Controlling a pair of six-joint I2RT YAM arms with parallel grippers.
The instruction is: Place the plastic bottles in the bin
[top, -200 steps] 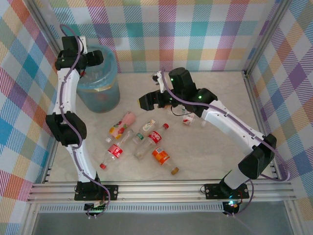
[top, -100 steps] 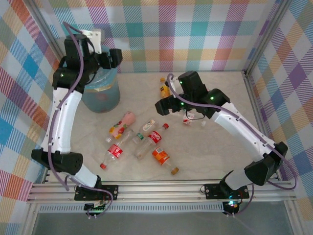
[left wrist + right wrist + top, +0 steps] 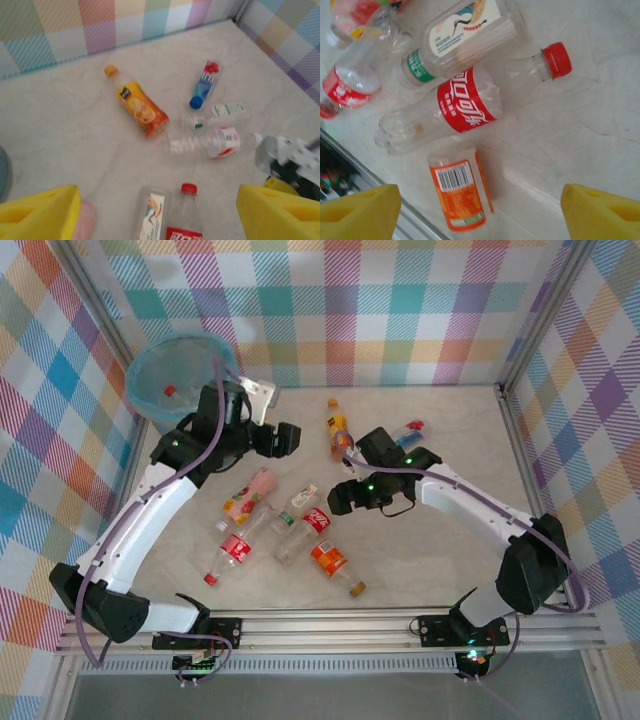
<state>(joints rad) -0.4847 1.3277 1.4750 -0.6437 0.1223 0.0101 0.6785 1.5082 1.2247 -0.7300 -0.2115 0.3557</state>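
Right tool spread, empty, over red-label bottle — go on to near orange-label bottle, come down square across its label, pads clear of red-label bottle, then close. Left tool spread, empty — park it aside.

Bin: mouth unobstructed from above; the left arm crosses just beside its near rim. Table centre: bottles lie packed, several touching, gaps between them narrow. Orange bottle by the back wall lies apart, bare surface on its left. A blue-capped bottle lies to its right, a lane between them. Near-right table bare, bounded by the right arm.
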